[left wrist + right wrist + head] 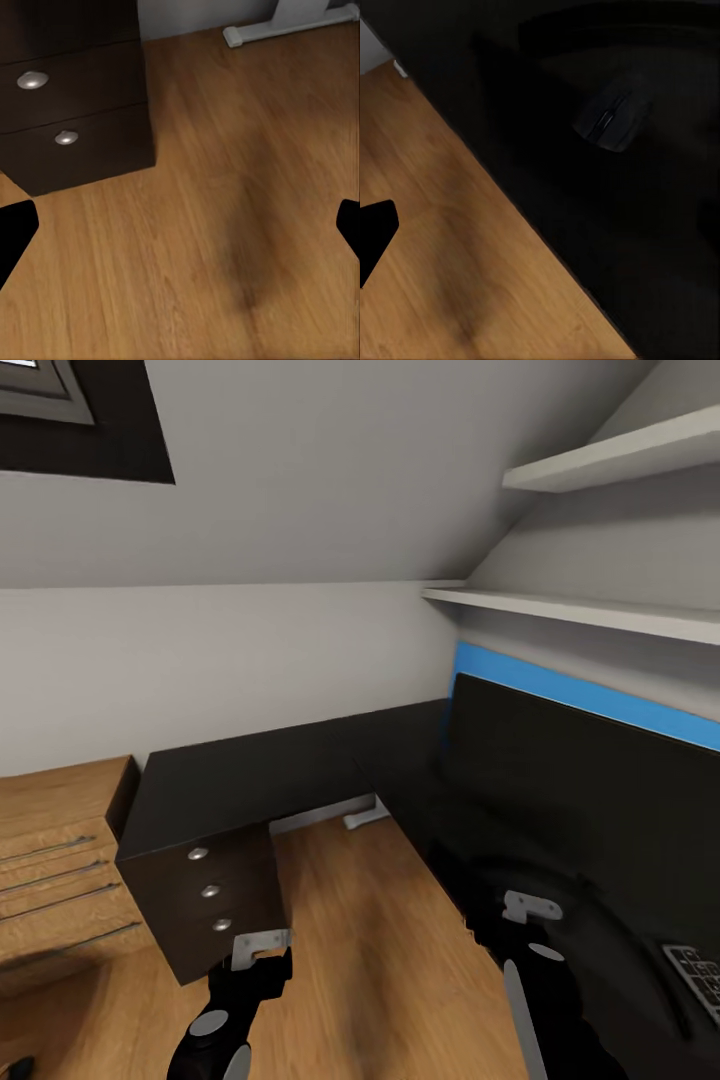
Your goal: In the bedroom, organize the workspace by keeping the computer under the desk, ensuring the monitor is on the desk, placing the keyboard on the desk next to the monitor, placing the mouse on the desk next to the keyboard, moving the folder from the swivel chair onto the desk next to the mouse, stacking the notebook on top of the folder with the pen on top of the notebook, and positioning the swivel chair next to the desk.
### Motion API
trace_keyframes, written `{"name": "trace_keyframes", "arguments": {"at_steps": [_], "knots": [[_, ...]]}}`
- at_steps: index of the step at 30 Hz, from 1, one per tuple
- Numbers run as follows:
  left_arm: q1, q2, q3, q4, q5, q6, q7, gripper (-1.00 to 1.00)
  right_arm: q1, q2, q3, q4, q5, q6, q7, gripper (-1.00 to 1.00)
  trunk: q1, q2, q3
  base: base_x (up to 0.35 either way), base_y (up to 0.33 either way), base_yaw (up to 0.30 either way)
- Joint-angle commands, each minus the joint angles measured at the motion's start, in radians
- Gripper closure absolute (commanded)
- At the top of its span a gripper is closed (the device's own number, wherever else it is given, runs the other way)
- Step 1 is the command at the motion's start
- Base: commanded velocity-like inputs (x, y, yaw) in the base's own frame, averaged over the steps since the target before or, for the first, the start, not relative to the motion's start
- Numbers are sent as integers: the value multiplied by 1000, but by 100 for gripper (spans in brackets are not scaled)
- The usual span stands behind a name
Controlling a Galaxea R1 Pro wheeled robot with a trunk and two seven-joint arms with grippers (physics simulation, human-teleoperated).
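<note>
Glossy black runs across the L-shaped tabletop, which makes everything dark on it hard to pick out. The monitor stands on the right wing, its black panel facing the robot, with a bright blue strip showing along its upper edge; whether that is the folder behind it I cannot tell. The keyboard lies on the tabletop at the right edge of the head view, just beside the monitor. In the right wrist view a dark mouse rests on the black surface, near the desk's front edge.

The left claw hangs over the wooden floor beside the drawer unit, spread wide and empty. The right claw hovers above the tabletop's front edge near the mouse; one fingertip shows and the other is out of frame, so I cannot tell how wide it stands.

The risk, as I judge it, is the low contrast: a reach for the mouse could misjudge its outline and nudge it off the near edge, or the right arm could brush the monitor's base
</note>
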Motion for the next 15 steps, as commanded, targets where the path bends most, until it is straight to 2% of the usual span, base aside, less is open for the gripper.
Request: {"name": "trace_keyframes", "arguments": {"at_steps": [1, 8, 15], "knots": [[-1, 0, -1, -1, 11, 2, 10, -100, -1, 1, -1, -1, 2, 5, -1, -100, 0, -1, -1, 0, 0, -296], [-1, 0, -2, -1, 11, 1, 10, -100, -1, 1, -3, 4, 3, -18, -1, -100, 0, -1, -1, 0, 0, -288], [-1, 0, -2, -1, 11, 1, 9, -100, -1, 1, -2, 31, 5, -50, 0, -100, 0, -1, -1, 0, 0, -76]]}}
